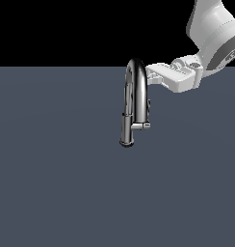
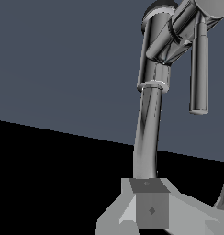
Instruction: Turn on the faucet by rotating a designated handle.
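Well in front of the far edge of the grey tabletop, about midway along it, stands the faucet, its chrome arch rising to the line where the surface meets the black background. The hand sits level with the top of the arch, on the exterior view's right, and appears to touch or nearly touch the bend. Whether its fingers are apart or together I cannot tell; the exterior view shows them edge-on, and the wrist view shows only one grey finger pad close to the chrome tube.

The handle, a short chrome lever sticking out from the faucet body, lies well below the hand. That gap is the main risk: the hand is at the arch, not at the lever, so closing now would probably seize the pipe. Pushing sideways from this height would likely press against the fixed arch or slide off its glossy curve. A descent close along the tube could also knock the thicker spray head instead of the thin lever.
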